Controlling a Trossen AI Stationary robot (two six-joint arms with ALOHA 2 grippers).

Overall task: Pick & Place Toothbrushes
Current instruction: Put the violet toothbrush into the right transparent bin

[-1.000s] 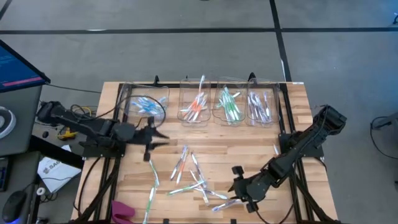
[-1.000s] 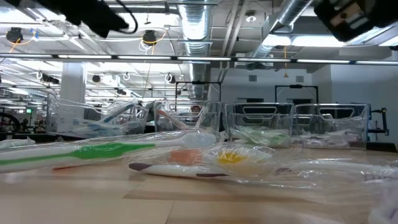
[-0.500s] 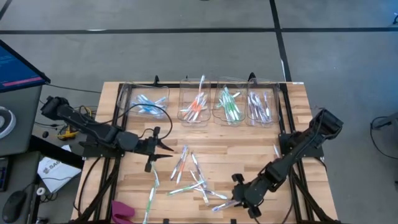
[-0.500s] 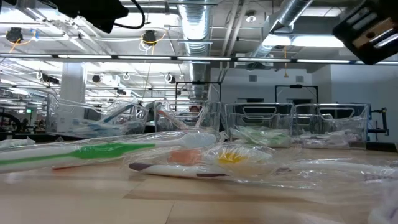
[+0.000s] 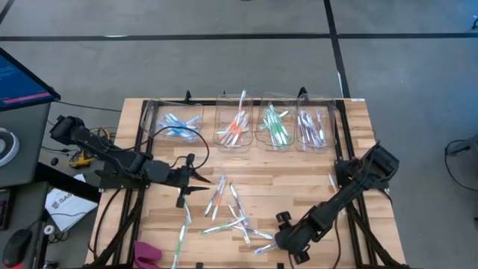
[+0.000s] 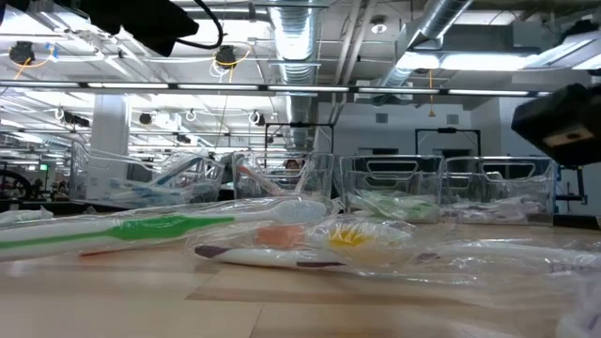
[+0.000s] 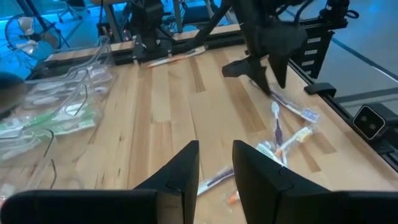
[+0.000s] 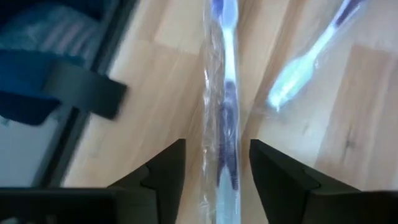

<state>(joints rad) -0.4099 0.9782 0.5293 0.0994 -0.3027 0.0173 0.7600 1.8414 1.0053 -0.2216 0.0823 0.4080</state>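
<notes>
A slatted wooden table [image 5: 299,187] stands on a grey floor, and the low view shows an open workshop with ceiling ducts behind it. Along the far edge four clear bins [image 5: 240,127] hold brushes sorted by colour. The left gripper [image 5: 196,179] hovers at mid-table left, fingers a narrow gap apart and empty, tips pointing towards the loose toothbrushes [image 5: 231,213] scattered at centre front. At the near edge the right gripper [image 5: 286,243] is low over a wrapped purple brush [image 8: 222,118]; in its wrist view that brush runs lengthwise straight between the two parted fingers [image 8: 163,168], its long axis along the reach, not across the jaws. The right arm is clearly the nearer, and its jaws are open around the brush, not yet clamped.
</notes>
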